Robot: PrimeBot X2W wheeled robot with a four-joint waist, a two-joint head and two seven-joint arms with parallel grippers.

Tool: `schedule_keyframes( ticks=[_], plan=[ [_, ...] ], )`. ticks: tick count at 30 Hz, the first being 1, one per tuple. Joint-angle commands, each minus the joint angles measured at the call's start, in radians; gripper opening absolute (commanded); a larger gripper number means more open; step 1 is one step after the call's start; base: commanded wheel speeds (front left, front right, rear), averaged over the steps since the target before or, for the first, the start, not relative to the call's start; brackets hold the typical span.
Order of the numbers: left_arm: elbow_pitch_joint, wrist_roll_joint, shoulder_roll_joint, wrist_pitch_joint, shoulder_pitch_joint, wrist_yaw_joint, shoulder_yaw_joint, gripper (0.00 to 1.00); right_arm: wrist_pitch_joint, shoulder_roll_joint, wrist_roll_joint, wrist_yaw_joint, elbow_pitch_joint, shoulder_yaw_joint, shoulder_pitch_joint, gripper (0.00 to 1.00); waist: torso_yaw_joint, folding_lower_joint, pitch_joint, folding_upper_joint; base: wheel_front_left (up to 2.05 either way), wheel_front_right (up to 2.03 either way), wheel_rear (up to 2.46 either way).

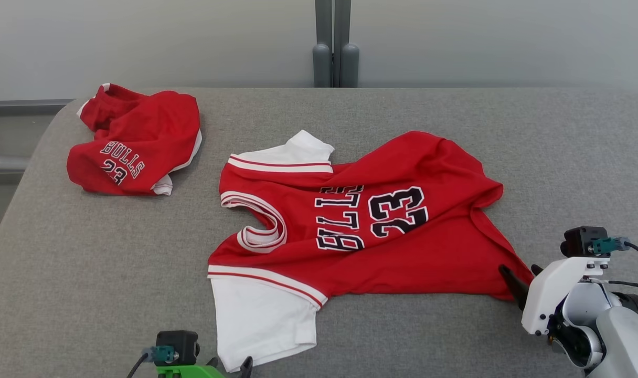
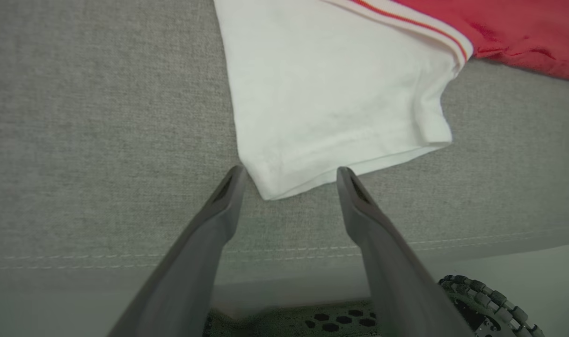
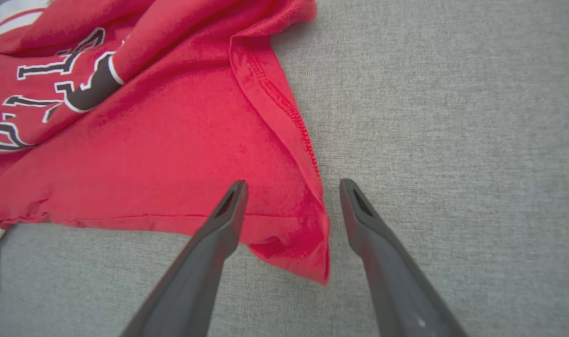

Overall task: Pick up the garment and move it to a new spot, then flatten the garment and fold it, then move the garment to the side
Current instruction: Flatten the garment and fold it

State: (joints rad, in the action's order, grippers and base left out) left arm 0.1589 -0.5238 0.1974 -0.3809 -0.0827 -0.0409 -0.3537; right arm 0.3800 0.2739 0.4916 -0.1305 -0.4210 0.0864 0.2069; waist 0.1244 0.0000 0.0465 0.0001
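The garment (image 1: 382,236) is a red "BULLS 23" jersey with white sleeves, lying rumpled in the middle of the grey padded table (image 1: 403,115). My left gripper (image 1: 230,362) is open at the table's front edge. The corner of the near white sleeve (image 2: 331,93) lies between the tips of my left gripper (image 2: 290,173). My right gripper (image 1: 518,270) is open at the jersey's right end. In the right wrist view the red hem corner (image 3: 294,234) sits between the spread fingers of that gripper (image 3: 293,185).
A second red "BULLS 23" garment (image 1: 135,142) lies bunched at the table's far left. A grey post (image 1: 335,47) stands behind the back edge. The table's front seam (image 2: 78,257) runs just under my left fingers.
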Motion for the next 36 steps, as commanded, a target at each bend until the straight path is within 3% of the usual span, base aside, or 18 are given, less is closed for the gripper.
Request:
schedule_keyframes(
  ticks=[1,4,14,19,22,29,30,32,33,35,36],
  plan=[
    [0.01,-0.012,-0.004,0.001,0.017,-0.007,0.007,1.0,-0.001,0.0,0.001,0.0,0.007,0.003,-0.001,1.0,-0.002,0.0,0.0,-0.0001,0.0,0.0,0.0],
    [0.043,-0.004,0.001,0.013,0.025,-0.021,0.017,1.0,0.001,0.0,0.004,0.0,0.019,0.011,-0.004,1.0,-0.007,0.0,0.003,-0.0001,0.0,0.0,0.0],
    [0.146,-0.048,-0.024,0.033,0.066,0.025,0.012,1.0,0.005,0.007,0.001,0.0,0.032,0.013,-0.004,0.88,-0.02,0.0,0.009,-0.0001,0.0,0.0,0.0],
    [0.19,-0.054,-0.034,0.038,0.086,0.033,0.007,1.0,0.008,0.007,0.0,0.0,0.026,0.014,0.0,0.71,-0.024,0.0,0.013,-0.0001,0.0,0.0,0.0],
    [0.211,-0.061,-0.036,0.038,0.095,0.039,0.005,0.82,0.011,0.009,0.001,0.0,0.02,0.014,0.005,0.49,-0.024,0.0,0.018,-0.0001,0.0,0.0,0.0],
    [0.256,-0.07,-0.044,0.045,0.114,0.052,-0.003,0.75,0.013,0.003,-0.01,0.0,0.003,0.002,0.013,0.42,-0.021,0.0,0.023,-0.0001,0.0,0.0,0.0],
    [0.262,-0.072,-0.046,0.045,0.116,0.055,-0.004,0.71,0.014,0.002,-0.01,0.0,0.002,0.002,0.014,0.42,-0.021,0.0,0.024,-0.0001,0.0,0.0,0.0],
    [0.271,-0.074,-0.049,0.046,0.12,0.06,-0.008,0.46,0.013,0.001,-0.011,0.0,0.001,0.004,0.016,0.33,-0.021,0.0,0.025,-0.0001,0.0,0.0,0.0],
    [0.275,-0.075,-0.05,0.046,0.121,0.063,-0.009,0.27,0.012,0.001,-0.011,0.0,0.001,0.005,0.016,0.25,-0.02,0.0,0.026,-0.0001,0.0,0.0,0.0],
    [0.282,-0.074,-0.051,0.047,0.124,0.066,-0.011,0.0,0.009,0.003,-0.009,0.0,0.002,0.009,0.017,0.0,-0.02,0.0,0.026,-0.0001,0.0,0.0,0.0],
    [0.286,-0.073,-0.05,0.049,0.124,0.066,-0.011,0.0,0.006,0.004,-0.009,0.0,0.003,0.01,0.017,0.0,-0.02,0.0,0.026,-0.0001,0.0,0.0,0.0]
  ],
)
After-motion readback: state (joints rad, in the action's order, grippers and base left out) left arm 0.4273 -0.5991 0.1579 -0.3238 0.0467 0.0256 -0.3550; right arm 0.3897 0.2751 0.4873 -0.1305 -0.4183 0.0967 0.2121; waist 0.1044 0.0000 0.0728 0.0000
